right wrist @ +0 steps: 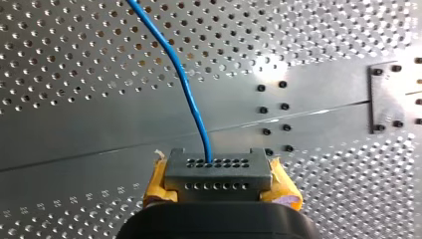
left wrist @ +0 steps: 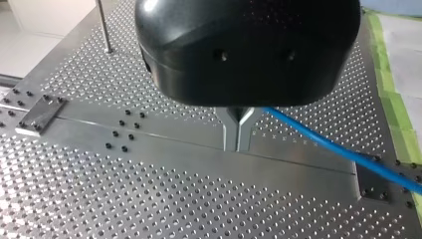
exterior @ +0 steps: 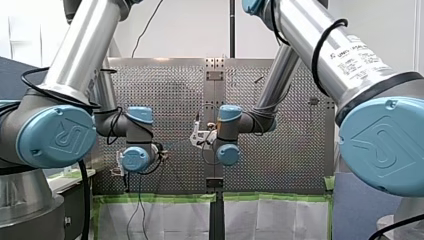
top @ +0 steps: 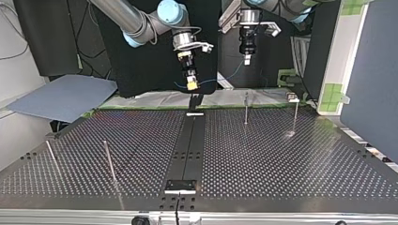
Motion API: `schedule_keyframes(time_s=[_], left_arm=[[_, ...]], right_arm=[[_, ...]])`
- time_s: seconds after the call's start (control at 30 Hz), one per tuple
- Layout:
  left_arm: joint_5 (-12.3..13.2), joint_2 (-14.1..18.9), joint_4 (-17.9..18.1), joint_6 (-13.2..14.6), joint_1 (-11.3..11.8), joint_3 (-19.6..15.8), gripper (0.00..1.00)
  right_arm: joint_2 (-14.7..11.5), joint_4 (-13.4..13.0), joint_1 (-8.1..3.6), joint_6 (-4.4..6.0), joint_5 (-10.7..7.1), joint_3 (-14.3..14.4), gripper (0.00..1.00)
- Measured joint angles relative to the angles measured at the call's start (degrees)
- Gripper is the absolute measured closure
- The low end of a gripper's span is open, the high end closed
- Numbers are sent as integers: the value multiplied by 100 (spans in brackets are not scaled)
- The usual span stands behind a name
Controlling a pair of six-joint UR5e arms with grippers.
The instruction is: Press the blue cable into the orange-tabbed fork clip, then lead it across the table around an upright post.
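Table: one perforated metal table, filling the lower frame of the top view as the bed for routing.
Arms: two, silver tube with blue caps. My left arm and my right arm both reach to the table's far edge, probably to carry the cable in together.
Strip: one dark flat metal strip, running down the centre.
Posts: four thin upright metal rods, any of which could serve as the turning point. Lower left has the outer left post and inner left post. Upper right has the inner right post and outer right post.
Grippers: two, both aloft at top centre.
- My right gripper has its yellow pads clamped on the grey perforated plug block, one, at the cable's end.
- My left gripper has its metal fingers pressed together. The cable issues right beside them, apparently nipped to steady the run.

Cable: one thin blue cable, slung between the grippers, clear of the table.
Orange-tabbed fork clip: none made out; pressing-in judged not yet begun.
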Motion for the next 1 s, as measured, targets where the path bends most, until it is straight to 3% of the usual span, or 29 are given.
schedule_keyframes(time_s=[0.27,0.4,0.53,0.77,1.0], left_arm=[[406,-117,406,127,406,-7,99],[604,-123,581,223,605,-8,99],[799,-146,636,278,800,-8,99],[1156,-425,788,417,1158,173,99],[1145,-784,888,400,1520,515,99]], right_arm=[[414,-56,24,62,-142,-334,100],[592,38,36,90,-248,-509,100],[780,125,39,181,-326,-674,100],[1120,258,3,237,-409,-872,100],[1476,506,-78,245,-455,-1128,100]])
